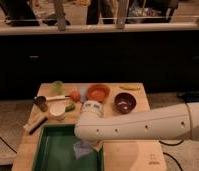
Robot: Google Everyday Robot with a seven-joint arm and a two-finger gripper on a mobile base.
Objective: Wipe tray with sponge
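Nearest you, the large dark-green plastic tray [53,150] lies at the wooden bench's [133,155] front left. The small blue-grey sponge block [83,149] is by its right rim, under the hand; you cannot tell the grip. Beyond stand a round orange bowl [98,92] and a dark bowl [125,103].

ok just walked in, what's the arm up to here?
The robot's one arm reaches in from the right over the wooden table, its gripper above the green tray at the table's front left. A blue-grey sponge is under the gripper, near the tray's right rim, but you cannot tell whether it is gripped; the arm may be about to wipe. Behind the tray are an orange bowl, a dark bowl and a white cup.
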